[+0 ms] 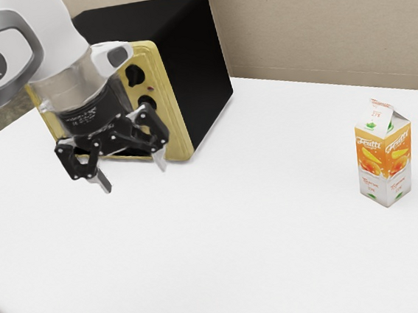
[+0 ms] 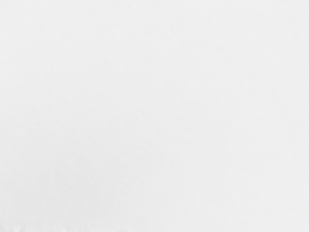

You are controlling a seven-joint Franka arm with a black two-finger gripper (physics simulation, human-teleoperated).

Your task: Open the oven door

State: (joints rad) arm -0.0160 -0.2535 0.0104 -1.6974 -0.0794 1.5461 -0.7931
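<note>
Oven [image 1: 198,58] at the rear, claw [image 1: 133,171] spread wide before it

The oven sits on the smooth white bench [image 1: 278,261], toward the exterior view's left: a boxy body with flat matte-black sides and a front frame [image 1: 172,108] of yellowish gold, rounded at the corners. Two round black knobs [image 1: 135,75] are set one above the other on that front. The arm [image 1: 49,31], glossy white shell with grey trim, cuts across much of the oven's face, so I cannot tell how the door stands. Black, jointed linkages carry the claw's two slim, pale grey fingertips, which stand well apart above the bench.

Well apart from the oven, toward the exterior view's right, an upright juice carton [image 1: 384,158] shows a folded gable top, printed orange and white with fruit and the word "Frutti". Behind the bench rises a beige, finely mottled wall [image 1: 315,28].
</note>
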